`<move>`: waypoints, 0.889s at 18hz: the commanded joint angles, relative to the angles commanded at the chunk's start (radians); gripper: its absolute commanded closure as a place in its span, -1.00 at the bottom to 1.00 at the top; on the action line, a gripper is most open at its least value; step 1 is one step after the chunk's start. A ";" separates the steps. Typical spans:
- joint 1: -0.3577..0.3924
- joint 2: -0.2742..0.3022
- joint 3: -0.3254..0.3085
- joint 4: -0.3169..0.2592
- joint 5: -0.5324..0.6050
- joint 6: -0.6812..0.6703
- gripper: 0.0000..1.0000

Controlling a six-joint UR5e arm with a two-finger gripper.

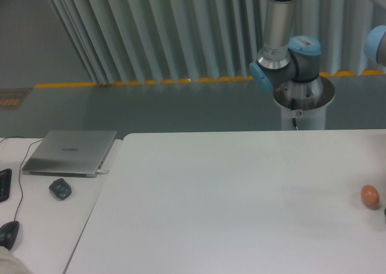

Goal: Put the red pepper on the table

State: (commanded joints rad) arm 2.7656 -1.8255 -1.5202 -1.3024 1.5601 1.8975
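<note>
White table [229,213] bears an orange-brown egg [370,195] near its right edge.

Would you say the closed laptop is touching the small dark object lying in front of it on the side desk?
Apart. The camera view shows a strip of bare white desk between the laptop and the small dark object.

The robot arm [283,57] stands on its round base at about 1 o'clock. A silver tube goes straight up from a fat grey and blue joint and runs out of the top of the picture. Another blue joint pokes in at the right edge, near 2 o'clock. The gripper cannot be seen at all in this view.
</note>
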 joint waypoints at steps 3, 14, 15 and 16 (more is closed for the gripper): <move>0.063 0.000 0.005 0.002 -0.011 0.097 0.35; 0.325 0.003 0.006 -0.008 0.000 0.345 1.00; 0.347 0.006 0.006 -0.008 0.009 0.345 1.00; 0.350 0.014 0.006 -0.008 0.033 0.345 1.00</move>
State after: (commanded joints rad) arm 3.1155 -1.8117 -1.5140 -1.3100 1.5936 2.2427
